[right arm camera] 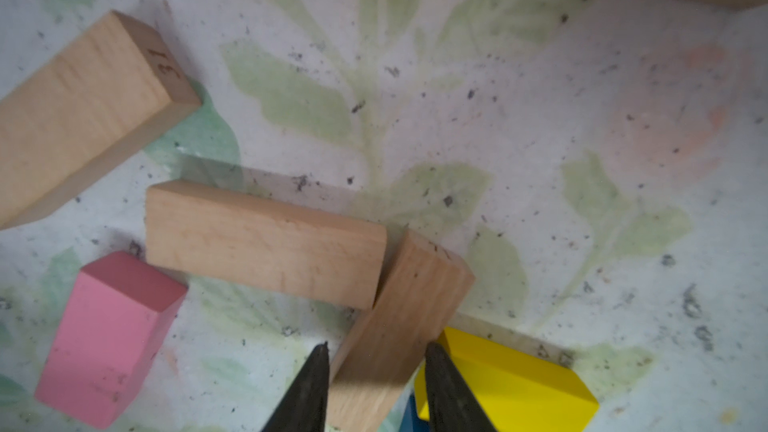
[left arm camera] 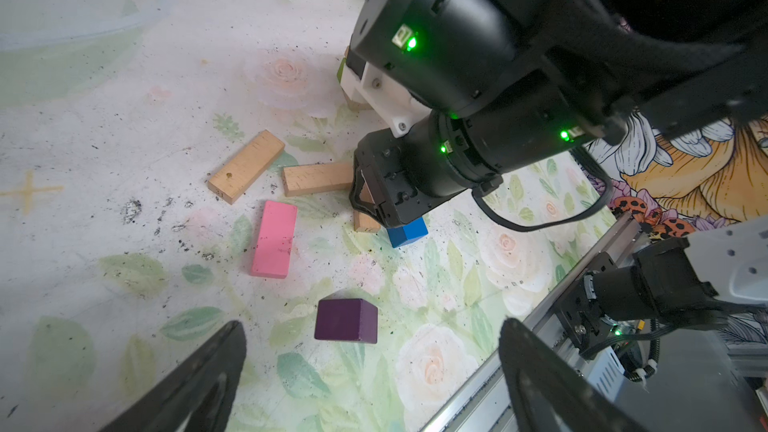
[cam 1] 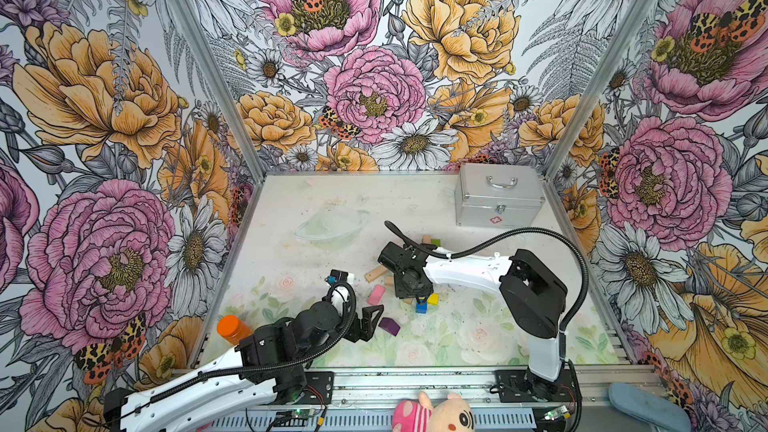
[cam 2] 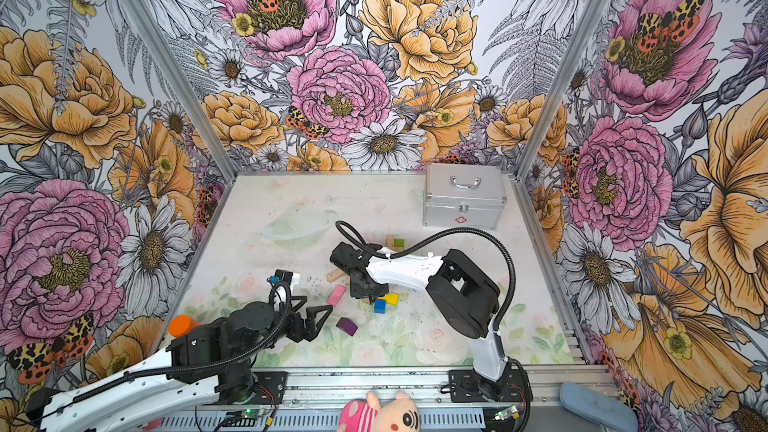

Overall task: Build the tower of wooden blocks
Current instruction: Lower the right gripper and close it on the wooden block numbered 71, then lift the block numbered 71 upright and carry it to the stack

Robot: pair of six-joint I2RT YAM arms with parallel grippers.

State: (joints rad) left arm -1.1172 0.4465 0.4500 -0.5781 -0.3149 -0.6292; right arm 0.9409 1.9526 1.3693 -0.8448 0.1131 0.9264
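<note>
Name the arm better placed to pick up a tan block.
Right: the right end effector has a tan block between both fingers. The left end effector hangs open and empty near the purple block.

Tan and painted wood blocks [left arm camera: 274,238], scattered loose

The right gripper [cam 2: 377,297] is reaching down beside the blue block [cam 2: 380,306]. The left gripper [cam 2: 319,304] is gaping toward the purple block [cam 2: 346,326].

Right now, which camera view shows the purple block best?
The left wrist view: the purple block is close, large and unobstructed. Both top views show it small; the right wrist view misses it.
</note>
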